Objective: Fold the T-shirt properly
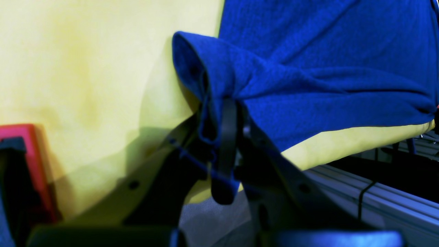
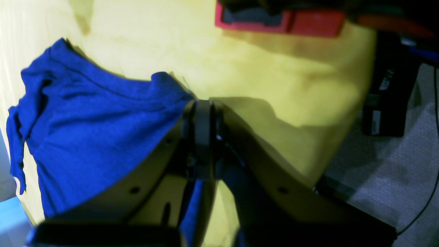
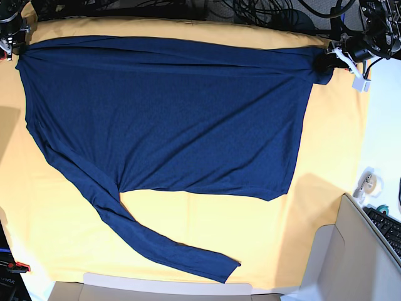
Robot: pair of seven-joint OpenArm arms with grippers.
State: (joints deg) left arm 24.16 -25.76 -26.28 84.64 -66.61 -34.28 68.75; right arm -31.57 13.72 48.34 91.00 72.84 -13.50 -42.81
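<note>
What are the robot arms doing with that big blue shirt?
The robot's two arms are holding a dark blue long-sleeved T-shirt by its far edge, one at each end. The left gripper is shut on one bunched corner, and the right gripper is shut on the other. The shirt is stretched wide across the yellow table cloth, with one sleeve trailing toward the near edge. It isn't folded yet.

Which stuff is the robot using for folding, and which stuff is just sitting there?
For the job:
T-shirt
left gripper, shut on the T-shirt
right gripper, shut on the T-shirt

Just lying about:
yellow table cloth
keyboard
red block
</note>
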